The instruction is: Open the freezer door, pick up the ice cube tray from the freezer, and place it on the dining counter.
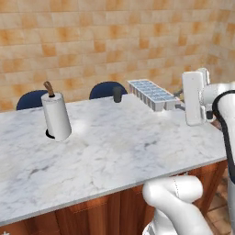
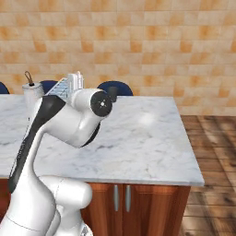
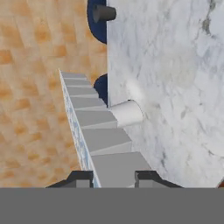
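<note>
The ice cube tray (image 1: 153,94), white with pale blue cells, hangs tilted in the air over the far right part of the dining counter (image 1: 114,147). My gripper (image 1: 178,105) is shut on the tray's near end, reaching in from the right. In the hand view the tray (image 3: 100,140) runs away from me edge-on, clamped between my gripper (image 3: 113,178) fingertips, with the marble counter (image 3: 175,87) beyond it. In the right base view a corner of the tray (image 2: 59,87) shows behind my arm, above the counter (image 2: 147,138). The freezer and its door are out of view.
A paper towel roll (image 1: 56,117) stands on the counter's left part, and a small dark cup (image 1: 118,94) sits at its far edge. Blue chairs (image 1: 106,89) stand behind the counter against an orange tiled wall. A wooden floor (image 2: 212,152) lies to the right.
</note>
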You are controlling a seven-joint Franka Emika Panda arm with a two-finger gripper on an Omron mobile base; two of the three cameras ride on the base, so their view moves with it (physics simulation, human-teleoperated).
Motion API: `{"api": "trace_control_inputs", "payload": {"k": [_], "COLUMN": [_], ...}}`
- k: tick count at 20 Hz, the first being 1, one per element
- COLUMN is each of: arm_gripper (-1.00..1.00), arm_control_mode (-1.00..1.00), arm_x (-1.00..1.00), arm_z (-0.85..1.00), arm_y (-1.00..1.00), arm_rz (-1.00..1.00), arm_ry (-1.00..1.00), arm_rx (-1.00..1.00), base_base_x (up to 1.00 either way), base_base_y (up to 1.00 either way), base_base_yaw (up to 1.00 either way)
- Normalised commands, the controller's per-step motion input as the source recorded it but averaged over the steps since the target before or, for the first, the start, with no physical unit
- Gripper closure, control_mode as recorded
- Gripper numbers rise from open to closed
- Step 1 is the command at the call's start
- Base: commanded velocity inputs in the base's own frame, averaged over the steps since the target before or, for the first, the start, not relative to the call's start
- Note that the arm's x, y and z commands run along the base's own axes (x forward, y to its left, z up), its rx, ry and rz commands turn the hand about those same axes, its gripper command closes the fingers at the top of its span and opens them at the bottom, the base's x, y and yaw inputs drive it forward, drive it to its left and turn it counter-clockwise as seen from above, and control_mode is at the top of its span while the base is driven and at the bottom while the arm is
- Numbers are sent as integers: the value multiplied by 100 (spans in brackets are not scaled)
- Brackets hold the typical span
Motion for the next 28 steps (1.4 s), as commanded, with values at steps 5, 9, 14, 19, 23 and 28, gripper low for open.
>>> {"api": "trace_control_inputs", "payload": {"k": [5,9,14,19,23,28], "arm_gripper": [100,100,100,100,100,100], "arm_control_mode": [-100,-100,-100,-100,-100,-100], "arm_x": [100,100,97,70,53,47], "arm_z": [-85,-80,-76,-68,-59,-31], "arm_y": [-2,0,0,0,0,5], "arm_rz": [23,14,4,0,0,0], "arm_ry": [26,24,14,-5,-14,-8], "arm_rx": [4,0,0,0,0,0], "base_base_x": [0,0,0,0,0,0], "base_base_y": [0,0,0,0,0,0], "base_base_yaw": [0,0,0,0,0,0]}}
